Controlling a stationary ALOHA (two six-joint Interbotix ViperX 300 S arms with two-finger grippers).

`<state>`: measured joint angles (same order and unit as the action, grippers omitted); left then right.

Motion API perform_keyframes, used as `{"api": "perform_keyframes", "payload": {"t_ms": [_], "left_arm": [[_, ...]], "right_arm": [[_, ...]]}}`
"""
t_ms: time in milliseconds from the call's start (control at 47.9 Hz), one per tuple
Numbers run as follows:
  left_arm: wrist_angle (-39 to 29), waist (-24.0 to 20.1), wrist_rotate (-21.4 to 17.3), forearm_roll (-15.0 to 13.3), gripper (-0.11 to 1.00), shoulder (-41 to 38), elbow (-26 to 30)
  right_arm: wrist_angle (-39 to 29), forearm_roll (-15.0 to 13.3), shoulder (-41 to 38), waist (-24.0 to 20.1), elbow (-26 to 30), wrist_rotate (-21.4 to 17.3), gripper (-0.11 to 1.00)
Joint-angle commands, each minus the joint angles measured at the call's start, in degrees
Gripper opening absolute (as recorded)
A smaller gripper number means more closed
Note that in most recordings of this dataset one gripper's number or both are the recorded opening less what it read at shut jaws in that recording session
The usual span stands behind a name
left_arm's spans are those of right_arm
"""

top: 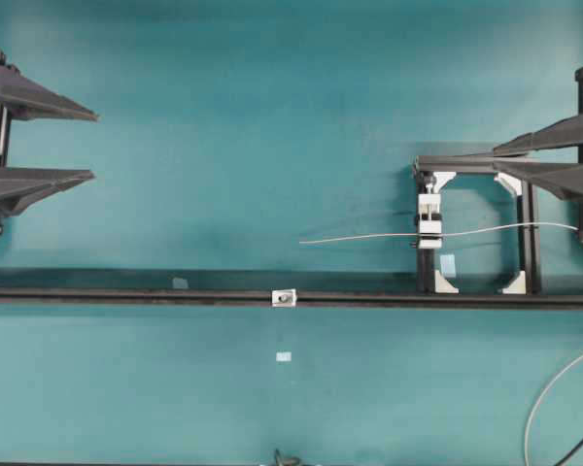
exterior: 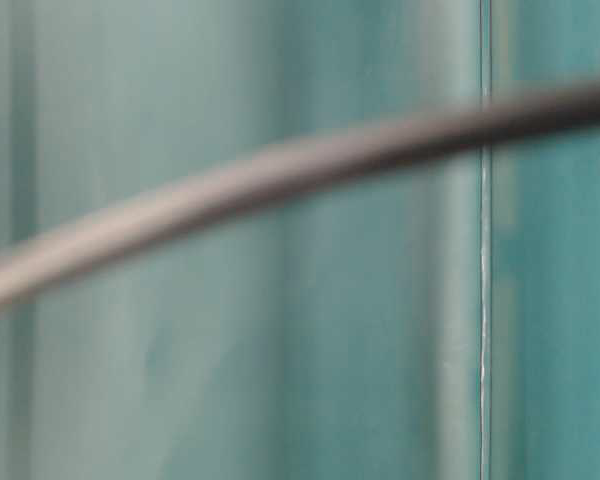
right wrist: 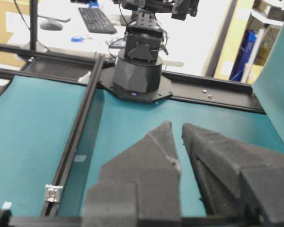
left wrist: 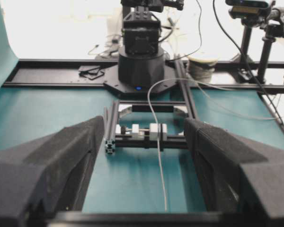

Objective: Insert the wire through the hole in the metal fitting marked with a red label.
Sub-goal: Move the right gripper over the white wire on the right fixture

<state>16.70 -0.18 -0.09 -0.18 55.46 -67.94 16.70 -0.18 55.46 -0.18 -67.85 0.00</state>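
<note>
The wire (top: 369, 236) is a thin pale strand lying left to right across the teal mat, passing through the white clamp block (top: 429, 221). Its free end stops near the middle of the mat. In the left wrist view the wire (left wrist: 159, 161) runs toward the camera between my fingers' line of sight. The metal fitting (top: 285, 297) is a small silvery square on the black rail, its dark hole (top: 286, 298) at the centre; it also shows as the fitting (right wrist: 52, 192). No red label can be made out. My left gripper (top: 94, 146) stands partly open at the far left. My right gripper (right wrist: 176, 126) hangs over the frame, jaws slightly apart, empty.
A long black rail (top: 126, 296) crosses the mat. A black frame (top: 530, 243) with white corner brackets carries the clamp. A white cable (top: 549, 388) curves at bottom right. Small pale labels (top: 284, 356) lie on the mat. The table-level view is blurred, with one dark strand (exterior: 300, 170) across it.
</note>
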Motion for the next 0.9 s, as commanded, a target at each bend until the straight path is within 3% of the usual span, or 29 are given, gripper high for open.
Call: {"api": "perform_keyframes", "payload": {"t_ms": [0, 42, 146, 209, 313, 417, 542, 709, 876], "left_arm": [[0.0, 1.0, 0.6, -2.1, 0.24, -0.9, -0.2], [-0.3, 1.1, 0.7, -2.1, 0.22, -1.0, -0.4], [-1.0, 1.1, 1.1, -2.1, 0.02, -1.0, -0.9], [-1.2, 1.1, 1.1, -2.1, -0.02, -1.0, -1.0], [-1.9, 1.1, 0.7, -2.1, 0.11, -1.1, -1.2], [-2.7, 1.1, 0.4, -2.0, 0.33, -1.5, -1.8], [-2.5, 1.1, 0.4, -2.0, 0.48, -4.4, -1.8], [-1.6, 1.1, 0.2, -2.0, 0.52, -10.5, -0.4], [0.2, 1.1, -2.6, -1.9, 0.62, -13.9, -0.6]], "right_arm": [[0.3, 0.1, -0.4, 0.4, 0.4, -0.7, 0.24], [0.2, 0.1, -0.4, 0.5, -0.2, -0.8, 0.22], [0.0, 0.2, -0.5, 0.7, -0.9, -1.0, 0.03], [0.0, 0.4, -0.7, 0.7, -1.0, -1.5, -0.02], [0.0, 0.4, -1.7, 0.7, -0.7, -3.8, -0.03], [-0.1, 0.4, -2.9, 0.9, -0.4, -5.8, -0.02], [0.0, 0.4, -4.1, 1.2, -0.4, -6.4, 0.14], [0.3, 0.4, -5.5, 1.3, -0.1, -6.4, 0.61], [0.3, 0.4, -7.3, 1.3, 0.1, -6.6, 0.63]]}}
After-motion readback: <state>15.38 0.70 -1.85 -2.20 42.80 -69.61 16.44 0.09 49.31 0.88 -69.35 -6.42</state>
